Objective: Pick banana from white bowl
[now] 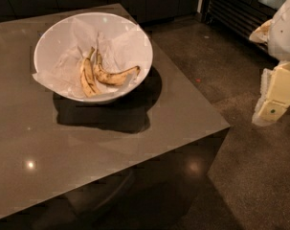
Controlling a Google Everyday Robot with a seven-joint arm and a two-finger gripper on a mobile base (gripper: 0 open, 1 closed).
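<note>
The white bowl (49,37), wide and lined with crumpled white paper, stands on the back part of a dark table. The banana (114,77), strongly curved and yellow with brown speckles, lies in the bowl's middle right, its dark tip pointing right. A shorter, straighter banana (87,76) with dark lengthwise streaks lies just left of it, and their stems meet at the top. My gripper (268,110), cream and white, hangs at the far right of the view, off the table, over the floor, well away from the bowl and holding nothing visible.
The dark glossy table (149,128) has its right edge and front right corner (228,124) between the bowl and the gripper. Speckled floor (250,176) lies to the right. Dark cabinets and a slatted unit (230,6) stand at the back.
</note>
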